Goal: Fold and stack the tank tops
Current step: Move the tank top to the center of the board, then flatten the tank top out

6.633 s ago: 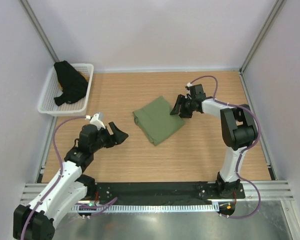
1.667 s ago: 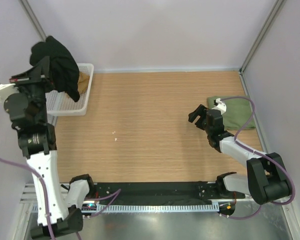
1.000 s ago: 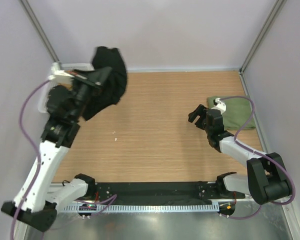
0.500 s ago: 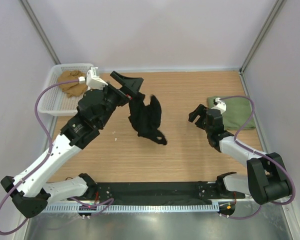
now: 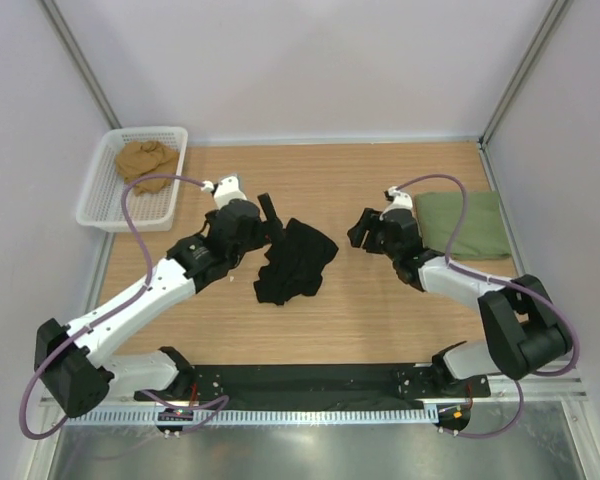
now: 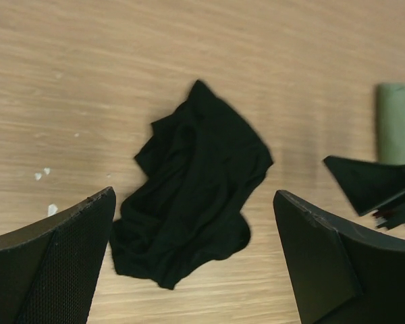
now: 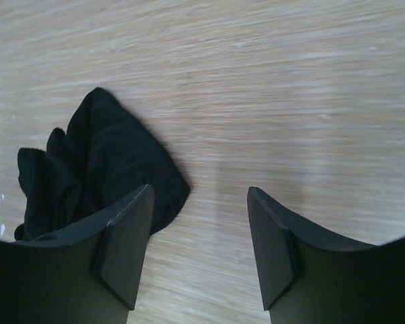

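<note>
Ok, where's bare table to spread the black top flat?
Two bare patches of table: the far strip right of the basket, and the near strip between the black top and the table's near edge. Crowded: the middle, where the left gripper and right gripper, both open, flank the black top; the folded green top fills the right side.

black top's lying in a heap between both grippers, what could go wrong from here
1. The black tank top lies crumpled, so a pinch may catch several layers and fail to spread it.
2. The left gripper and right gripper stand open close beside it; reaching in together, they could collide.
3. The right arm's cable loops over the folded green tank top and might drag it.
</note>
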`<state>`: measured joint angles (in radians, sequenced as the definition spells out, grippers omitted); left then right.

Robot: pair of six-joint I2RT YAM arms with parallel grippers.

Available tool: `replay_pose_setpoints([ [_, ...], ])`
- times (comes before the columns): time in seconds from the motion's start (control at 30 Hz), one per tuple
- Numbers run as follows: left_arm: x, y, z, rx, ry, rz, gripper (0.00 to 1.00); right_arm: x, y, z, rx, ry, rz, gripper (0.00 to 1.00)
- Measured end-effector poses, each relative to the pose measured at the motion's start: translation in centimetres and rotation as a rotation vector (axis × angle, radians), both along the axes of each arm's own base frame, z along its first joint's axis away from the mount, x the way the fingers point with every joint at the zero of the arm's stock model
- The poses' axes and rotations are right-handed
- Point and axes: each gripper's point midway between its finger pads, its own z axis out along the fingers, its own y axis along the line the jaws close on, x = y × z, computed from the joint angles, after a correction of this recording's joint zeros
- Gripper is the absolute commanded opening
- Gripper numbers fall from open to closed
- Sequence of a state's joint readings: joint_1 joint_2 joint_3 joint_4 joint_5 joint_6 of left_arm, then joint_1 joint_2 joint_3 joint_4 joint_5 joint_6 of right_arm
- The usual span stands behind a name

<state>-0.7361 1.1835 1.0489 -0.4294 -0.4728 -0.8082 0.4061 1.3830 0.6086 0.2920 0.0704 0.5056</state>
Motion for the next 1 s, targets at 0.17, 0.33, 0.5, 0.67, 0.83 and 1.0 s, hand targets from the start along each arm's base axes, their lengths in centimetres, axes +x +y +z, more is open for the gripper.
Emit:
replay_pose_setpoints([
  [0.17,-0.8,0.7,-5.8,0.109,0.120,-0.058,0.99,0.5,2.2,-1.6,-0.039,0.055,0.085,0.55],
  [0.33,-0.8,-0.2,-9.9,0.161,0.212,-0.150,0.98,1.1,3.6,-3.5,-0.079,0.109,0.130,0.60],
  [0.5,-0.5,-1.6,-11.4,0.166,0.201,-0.231,0.97,1.3,5.6,-5.4,-0.108,0.167,0.201,0.54],
  [0.67,-1.3,-1.1,-13.4,0.183,0.156,-0.281,0.94,1.0,7.0,-6.9,-0.138,0.215,0.251,0.25],
  [0.83,-1.8,-1.2,-13.9,0.164,0.105,-0.320,0.91,1.0,7.1,-7.1,-0.152,0.229,0.253,0.01],
  [1.0,-2.3,-3.0,-12.5,0.087,0.036,-0.420,0.90,0.6,4.9,-6.0,-0.190,0.186,0.168,0.01],
])
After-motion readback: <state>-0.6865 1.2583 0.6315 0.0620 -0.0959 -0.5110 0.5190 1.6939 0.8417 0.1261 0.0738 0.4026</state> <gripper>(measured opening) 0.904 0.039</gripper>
